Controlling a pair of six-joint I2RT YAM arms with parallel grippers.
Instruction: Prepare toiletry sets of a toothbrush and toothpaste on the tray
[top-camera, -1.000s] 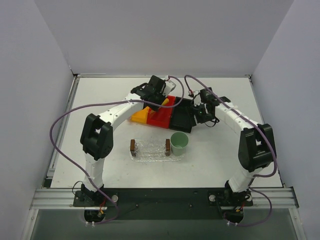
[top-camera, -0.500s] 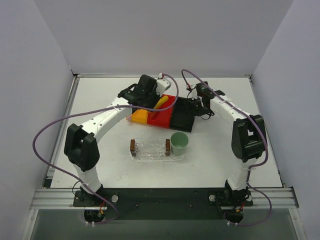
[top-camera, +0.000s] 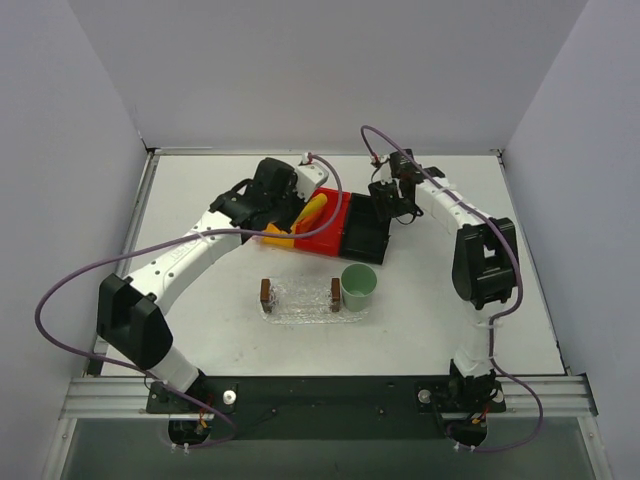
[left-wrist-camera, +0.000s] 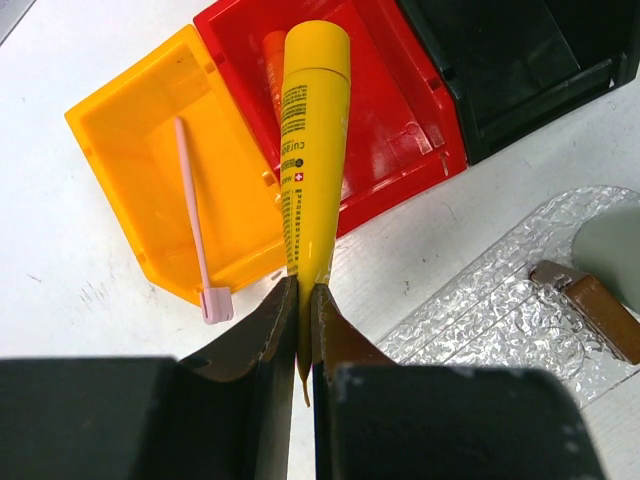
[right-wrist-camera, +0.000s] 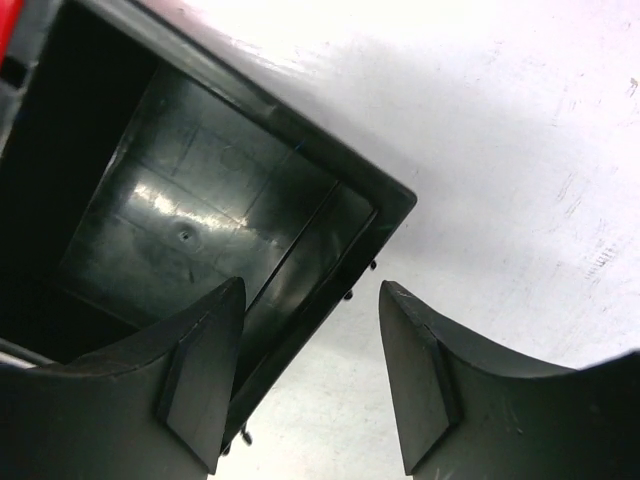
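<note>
My left gripper (top-camera: 296, 225) (left-wrist-camera: 303, 300) is shut on the flat tail of the yellow toothpaste (top-camera: 313, 210) (left-wrist-camera: 312, 150) and holds it above the red bin (top-camera: 333, 228) (left-wrist-camera: 390, 140). The orange toothpaste (left-wrist-camera: 271, 45) lies in the red bin, mostly hidden behind the yellow one. The pale pink toothbrush (left-wrist-camera: 192, 210) lies in the orange bin (top-camera: 278, 236) (left-wrist-camera: 130, 150), its head over the near rim. The clear bumpy tray (top-camera: 300, 299) (left-wrist-camera: 490, 300) lies nearer the arms. My right gripper (top-camera: 392, 208) (right-wrist-camera: 310, 310) is open, astride the black bin's wall (right-wrist-camera: 340, 250).
A pale green cup (top-camera: 359, 285) (left-wrist-camera: 612, 250) stands at the tray's right end. The tray has brown handles (top-camera: 265, 292) (left-wrist-camera: 590, 305) at both ends. The black bin (top-camera: 365, 230) (left-wrist-camera: 520, 60) sits right of the red one, and its inside looks empty.
My left arm has swung left and back with the yellow toothpaste in its grip. My right gripper has moved to the far right edge of the black bin.
</note>
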